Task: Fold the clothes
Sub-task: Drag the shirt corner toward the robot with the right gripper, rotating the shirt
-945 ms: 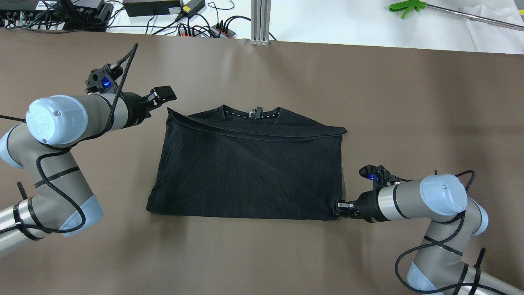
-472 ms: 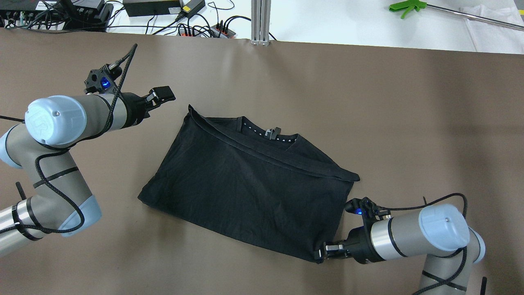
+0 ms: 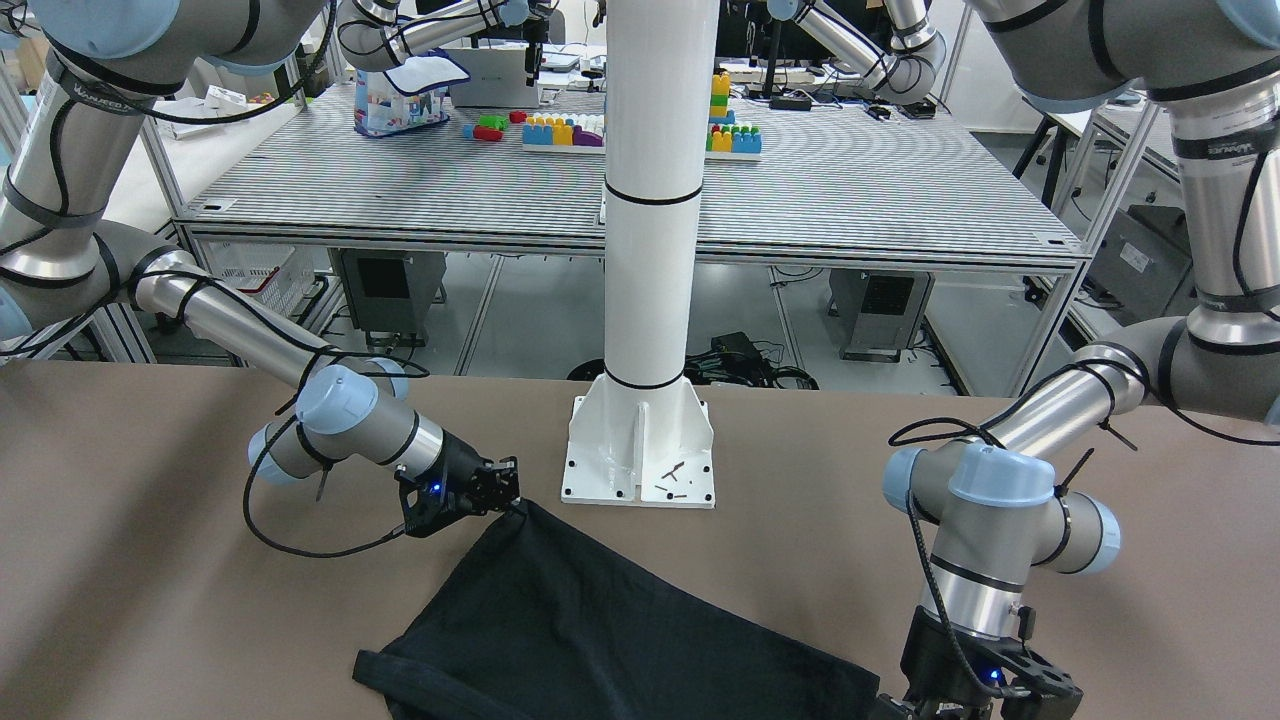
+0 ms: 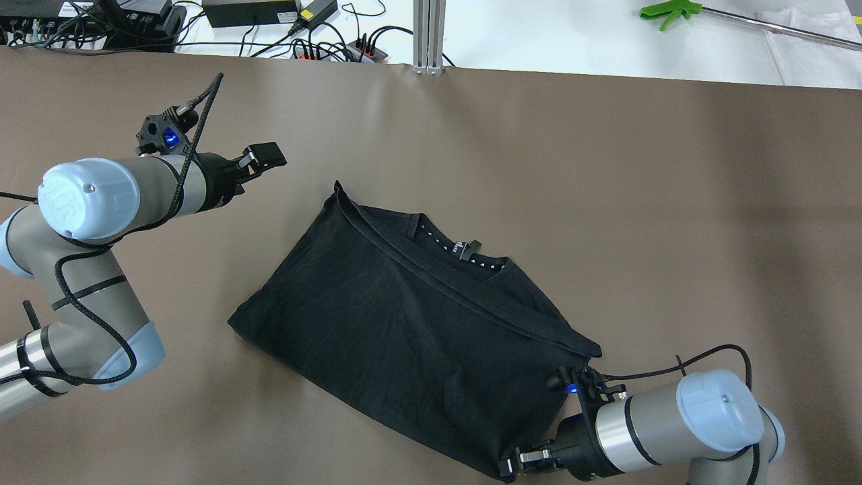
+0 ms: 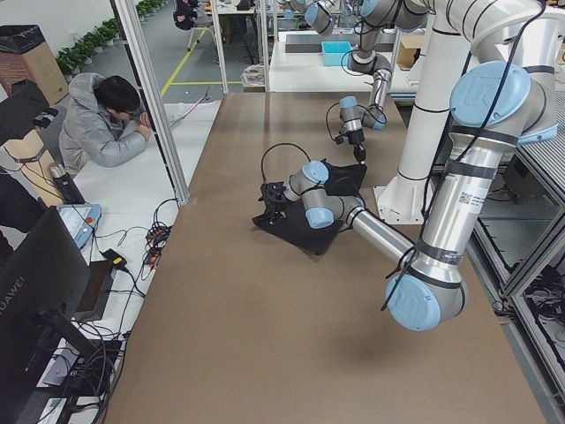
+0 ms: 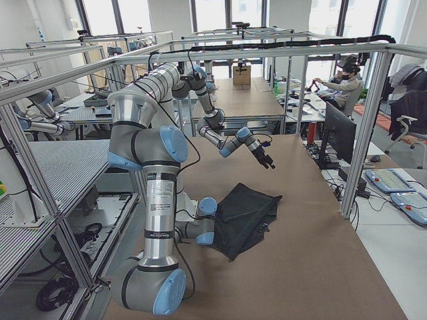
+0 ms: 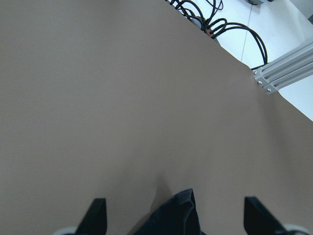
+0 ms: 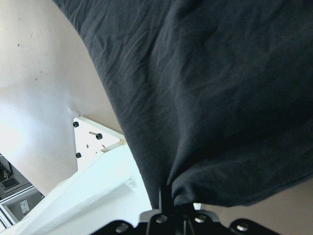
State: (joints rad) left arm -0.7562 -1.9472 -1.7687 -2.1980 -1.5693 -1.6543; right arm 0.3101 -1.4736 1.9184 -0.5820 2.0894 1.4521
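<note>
The black garment [image 4: 411,337] lies folded on the brown table, skewed, with its collar [image 4: 465,250] showing at the far side. My right gripper [image 4: 513,465] is shut on its near right corner, at the table's near edge. The right wrist view shows the cloth [image 8: 220,98] bunched into the closed jaws. The front view shows the same grip [image 3: 508,488]. My left gripper [image 4: 269,156] is open and empty, to the left of the garment's far left corner [image 4: 337,186] and apart from it. Its fingertips [image 7: 98,215] stand wide apart, and that corner [image 7: 178,210] shows beyond them.
The robot's white pedestal base [image 3: 640,450] stands at the table's near edge, close to the right gripper. Cables and power strips [image 4: 323,40], an aluminium post [image 4: 429,34] and a green tool [image 4: 667,12] lie beyond the far edge. A person [image 5: 106,124] sits off the table.
My right gripper has pulled the garment's near right corner toward the near edge, and the garment has swung round. Its far left corner has slid away from my left gripper, which has barely moved.
</note>
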